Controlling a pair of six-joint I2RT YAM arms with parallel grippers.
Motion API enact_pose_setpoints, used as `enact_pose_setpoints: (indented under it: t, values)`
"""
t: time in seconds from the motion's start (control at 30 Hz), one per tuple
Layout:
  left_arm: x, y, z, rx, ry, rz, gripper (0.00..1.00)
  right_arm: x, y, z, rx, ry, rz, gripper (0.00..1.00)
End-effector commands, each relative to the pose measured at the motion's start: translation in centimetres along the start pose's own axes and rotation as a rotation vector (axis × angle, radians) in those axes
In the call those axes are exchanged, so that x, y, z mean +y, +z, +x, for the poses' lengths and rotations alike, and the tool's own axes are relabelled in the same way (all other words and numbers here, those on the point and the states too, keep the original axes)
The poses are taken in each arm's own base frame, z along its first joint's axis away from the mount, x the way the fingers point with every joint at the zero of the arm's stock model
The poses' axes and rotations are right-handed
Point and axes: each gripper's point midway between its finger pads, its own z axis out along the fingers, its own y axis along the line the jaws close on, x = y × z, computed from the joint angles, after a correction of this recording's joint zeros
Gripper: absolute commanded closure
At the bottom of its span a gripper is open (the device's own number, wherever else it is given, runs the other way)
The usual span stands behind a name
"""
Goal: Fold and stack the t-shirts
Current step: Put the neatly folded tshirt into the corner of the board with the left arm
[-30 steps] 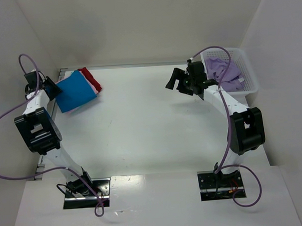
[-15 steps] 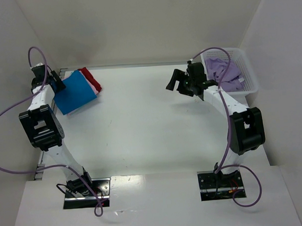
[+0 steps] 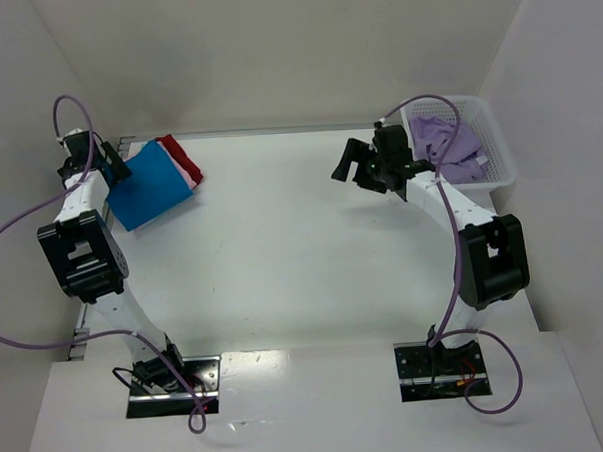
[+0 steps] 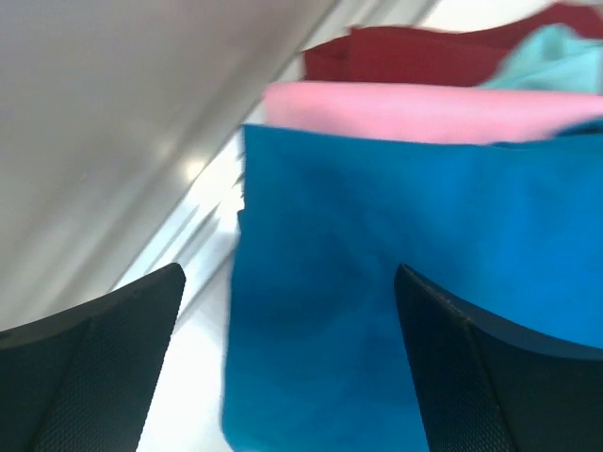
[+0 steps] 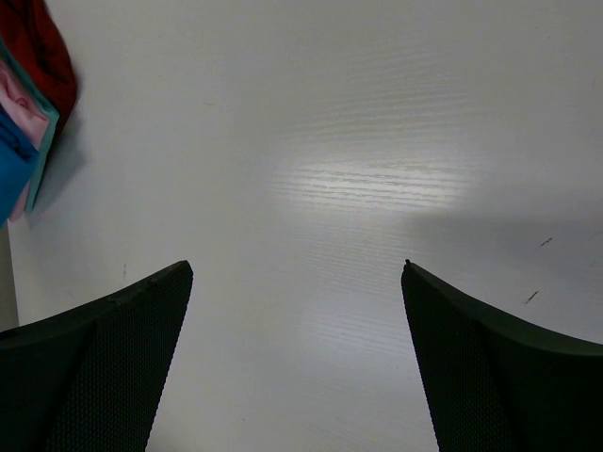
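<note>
A folded stack of t-shirts lies at the table's far left: a bright blue one on top, pink and red edges showing beneath it. My left gripper hangs at the stack's left edge, open and holding nothing. In the left wrist view the blue shirt fills the space between the fingers, with pink and red layers behind. A lavender t-shirt lies crumpled in the white mesh basket. My right gripper hovers open over bare table, left of the basket.
White walls close in the table on the left, back and right. In the right wrist view the stack's edge shows at the far left, beyond bare tabletop. A purple cable loops above the left arm.
The left gripper has opened and let go of the blue shirt, and the arm has shifted slightly by the wall. The right arm has not moved.
</note>
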Motion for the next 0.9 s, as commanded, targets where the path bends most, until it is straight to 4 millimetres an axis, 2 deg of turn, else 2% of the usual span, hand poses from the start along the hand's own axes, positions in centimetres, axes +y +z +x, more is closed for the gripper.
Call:
enact_pose_setpoints:
  t: [0.0,0.1,0.13,0.2,0.23,0.27,0.37,0.4,0.43,0.5,0.57,0.6,0.63,0.67,0.7,0.77,0.8,0.87]
  values:
    - [-2.2,-3.7,-5.0,-0.13,-0.043,0.147,0.0,0.2,-1.0,-1.1,-0.044,-0.001,-0.003,0.03]
    - [-4.5,-6.8,-7.2,-0.177,-0.028,0.293,0.0,0.5,-1.3,-1.5,-0.061,-0.005,-0.013,0.03]
    - [-5.9,-7.9,-7.5,-0.183,-0.009,0.387,0.0,0.7,-1.3,-1.4,-0.055,-0.005,-0.022,0.03]
    - [-7.4,-9.5,-8.3,-0.211,0.015,0.487,0.02,0.7,-1.3,-1.4,-0.055,0.004,-0.022,0.03]
    - [-8.7,-10.3,-7.8,-0.191,0.03,0.576,0.03,0.8,-1.6,-1.5,-0.065,0.002,-0.029,0.03]
    - [-9.2,-10.8,-8.1,-0.195,0.035,0.605,0.05,1.1,-1.8,-1.9,-0.08,-0.001,-0.039,0.03]
    - [-10.2,-9.6,-6.7,-0.135,0.042,0.63,0.12,0.7,-1.9,-1.2,-0.069,0.001,-0.031,0.03]
    - [-10.6,-8.7,-5.1,-0.083,0.045,0.628,0.12,0.9,-2.2,-1.4,-0.076,0.0,-0.036,0.03]
    - [-10.7,-8.4,-4.7,-0.07,0.046,0.634,0.16,0.9,-2.2,-1.4,-0.076,0.0,-0.036,0.03]
    - [-11.9,-7.5,-2.9,-0.03,0.061,0.63,0.17,1.0,-2.5,-1.5,-0.078,0.0,-0.037,0.03]
    - [-12.3,-6.3,-1.8,-0.014,0.069,0.587,0.26,1.0,-2.9,-1.8,-0.094,-0.002,-0.031,0.03]
    - [-12.5,-5.0,0.0,0.038,0.075,0.57,0.27,1.0,-3.2,-1.9,-0.1,-0.001,-0.024,0.03]
    - [-13.2,-5.0,-0.5,0.027,0.08,0.58,0.28,0.9,-3.2,-1.9,-0.101,-0.011,-0.024,0.03]
    - [-13.7,-4.6,0.2,0.05,0.087,0.583,0.28,1.1,-3.3,-2.1,-0.101,-0.011,-0.024,0.03]
    - [-13.4,-3.4,1.0,0.073,0.087,0.553,0.28,1.1,-3.3,-2.1,-0.101,-0.011,-0.024,0.02]
    - [-14.5,-2.9,1.2,0.074,0.103,0.538,0.3,1.1,-3.6,-2.4,-0.114,-0.011,-0.02,0.02]
    - [-14.2,-1.7,2.2,0.099,0.104,0.51,0.3,1.3,-3.7,-2.7,-0.122,-0.013,-0.024,0.02]
    - [-14.0,-0.7,2.4,0.103,0.112,0.457,0.3,1.3,-3.9,-3.0,-0.127,-0.003,-0.017,0.02]
